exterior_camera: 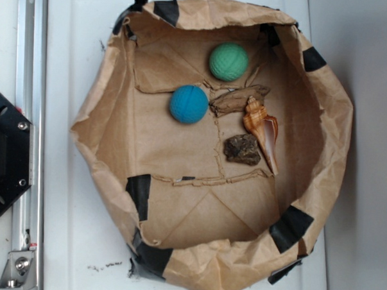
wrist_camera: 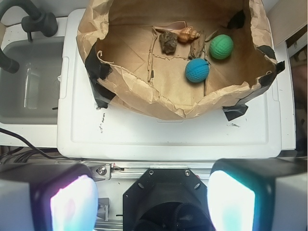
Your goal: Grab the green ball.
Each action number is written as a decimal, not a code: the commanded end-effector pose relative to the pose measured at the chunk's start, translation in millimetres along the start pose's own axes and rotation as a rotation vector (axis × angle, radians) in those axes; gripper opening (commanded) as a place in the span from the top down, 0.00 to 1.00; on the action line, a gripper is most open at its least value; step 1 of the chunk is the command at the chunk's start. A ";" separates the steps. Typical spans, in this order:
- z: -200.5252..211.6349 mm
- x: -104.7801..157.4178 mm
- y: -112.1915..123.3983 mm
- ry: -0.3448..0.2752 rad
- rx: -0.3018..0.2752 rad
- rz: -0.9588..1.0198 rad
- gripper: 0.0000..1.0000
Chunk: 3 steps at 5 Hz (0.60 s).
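Green ball (exterior_camera: 228, 62) (wrist_camera: 221, 46) lies in the paper bag (exterior_camera: 323, 125) (wrist_camera: 144, 103) on the white worktop (wrist_camera: 163, 137), near its far edge, beside blue ball (exterior_camera: 189, 104) (wrist_camera: 197, 70). I see my gripper (wrist_camera: 153, 192) spread, empty, outside the left edge.

The exterior view is looking straight down close over the paper bag (exterior_camera: 323, 125), while the wrist view is facing it from farther back past the fingers (wrist_camera: 231, 197).
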<state>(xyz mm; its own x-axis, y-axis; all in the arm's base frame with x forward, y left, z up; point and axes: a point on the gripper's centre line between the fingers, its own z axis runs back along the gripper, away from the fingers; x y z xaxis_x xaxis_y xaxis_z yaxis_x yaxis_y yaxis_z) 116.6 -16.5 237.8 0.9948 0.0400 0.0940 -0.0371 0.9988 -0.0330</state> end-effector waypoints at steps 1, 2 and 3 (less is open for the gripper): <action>0.0 0.0 0.0 0.000 0.000 0.000 0.00; -14.1 46.9 -4.0 -0.026 0.021 0.122 0.00; -29.7 85.3 2.1 -0.031 0.053 0.221 0.00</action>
<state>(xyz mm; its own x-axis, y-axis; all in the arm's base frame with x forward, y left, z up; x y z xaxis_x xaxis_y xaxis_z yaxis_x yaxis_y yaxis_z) 199.0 -16.5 204.8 0.9662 0.2442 0.0832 -0.2456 0.9693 0.0080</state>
